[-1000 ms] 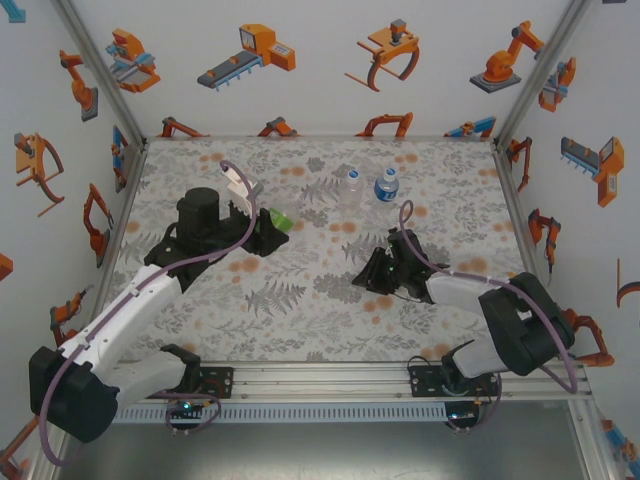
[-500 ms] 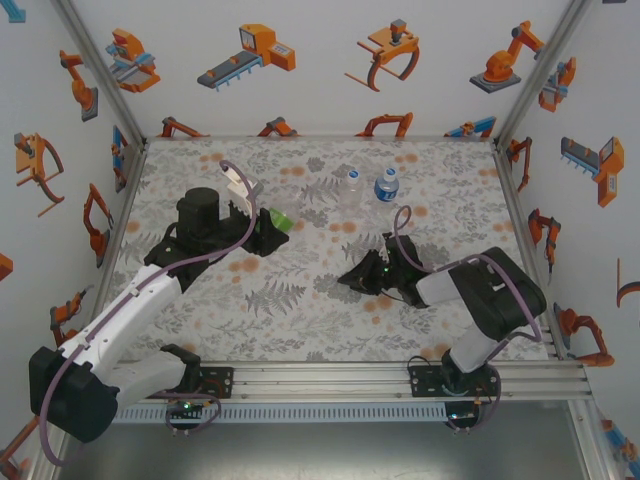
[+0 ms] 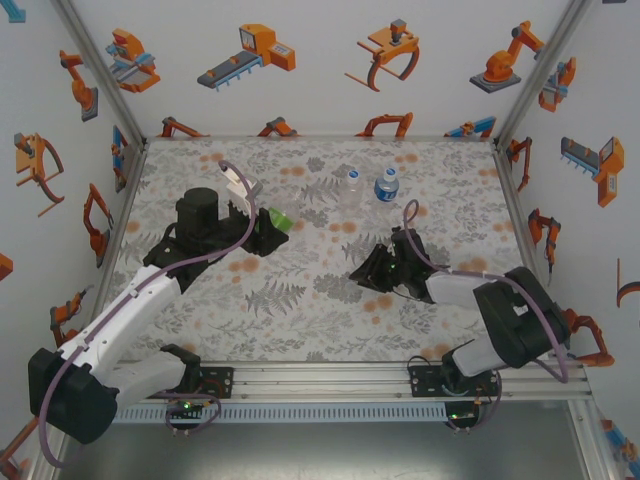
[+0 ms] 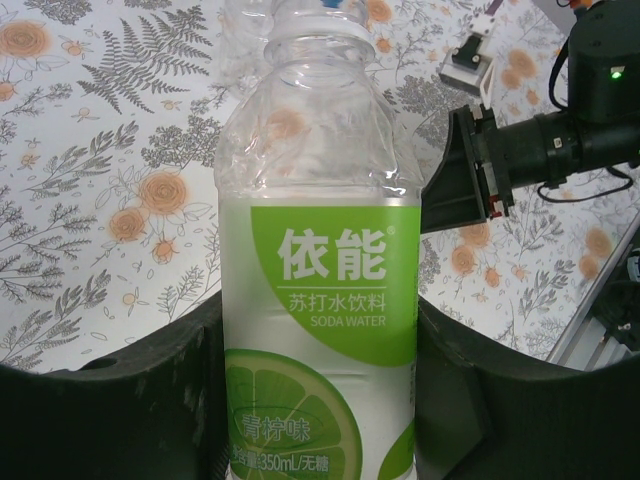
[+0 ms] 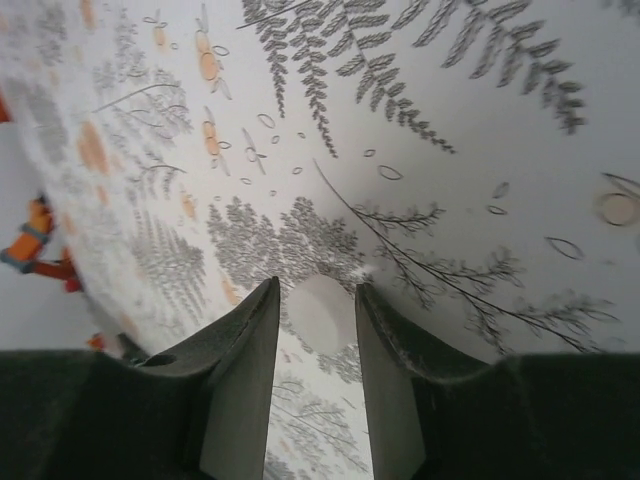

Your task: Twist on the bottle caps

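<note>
On the table's right half, a cap [image 5: 320, 312] lies flat between the right gripper's [image 5: 317, 292] fingers [image 5: 250, 350]. They stand narrowly apart on either side of it, and I cannot tell whether they pinch it yet. This arm is the nearer one to it. The green-labelled bottle [image 4: 318, 300] waits well to the left, clamped in the left gripper [image 3: 264, 226], its open neck pointing away from that wrist. Against half a second ago, the right gripper sits further right and back. The left arm and bottle have not moved.
</note>
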You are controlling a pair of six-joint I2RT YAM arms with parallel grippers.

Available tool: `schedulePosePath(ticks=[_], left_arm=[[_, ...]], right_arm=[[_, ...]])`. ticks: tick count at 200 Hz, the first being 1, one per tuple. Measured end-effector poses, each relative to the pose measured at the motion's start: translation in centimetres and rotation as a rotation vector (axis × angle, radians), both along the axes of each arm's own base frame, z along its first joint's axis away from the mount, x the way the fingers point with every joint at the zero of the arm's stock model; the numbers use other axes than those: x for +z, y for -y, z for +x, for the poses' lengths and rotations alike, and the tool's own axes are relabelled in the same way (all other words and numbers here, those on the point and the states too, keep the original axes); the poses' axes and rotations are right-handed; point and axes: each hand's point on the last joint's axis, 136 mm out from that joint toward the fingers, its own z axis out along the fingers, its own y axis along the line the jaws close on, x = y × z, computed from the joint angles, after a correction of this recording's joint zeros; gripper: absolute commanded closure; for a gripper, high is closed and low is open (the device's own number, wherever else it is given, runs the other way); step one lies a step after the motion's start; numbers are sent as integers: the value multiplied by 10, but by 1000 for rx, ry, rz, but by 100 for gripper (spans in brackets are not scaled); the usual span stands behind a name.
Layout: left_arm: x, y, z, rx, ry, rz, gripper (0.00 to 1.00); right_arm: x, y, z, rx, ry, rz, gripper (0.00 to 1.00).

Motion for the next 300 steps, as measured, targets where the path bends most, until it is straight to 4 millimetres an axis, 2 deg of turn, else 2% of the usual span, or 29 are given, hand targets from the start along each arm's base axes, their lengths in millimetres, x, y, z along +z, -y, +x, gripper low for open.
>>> schedulePosePath(ticks=[39,72,127,164,200,242,272,300], left_arm=[[0,0,0,0,0,0,100],[0,0,0,0,0,0,100],[0,0,0,1,0,0,100],[0,0,0,0,-1,0,100],[0,0,0,0,-1,0,100],[0,0,0,1,0,0,100],[0,0,0,1,0,0,100],[0,0,0,1,0,0,100]], right_arm=[[4,17,-4,35,-10,-160,62],[21,21,-3,67,15,-218,63],[61,1,3,236,140,-323,63],[71,-15,-5,402,223,-433,62],[64,-29,-22,581,279,-519,57],[38,-37,-37,769,261,-605,50],[24,-41,-39,832,232,-643,45],[12,-42,-40,863,212,-669,44]])
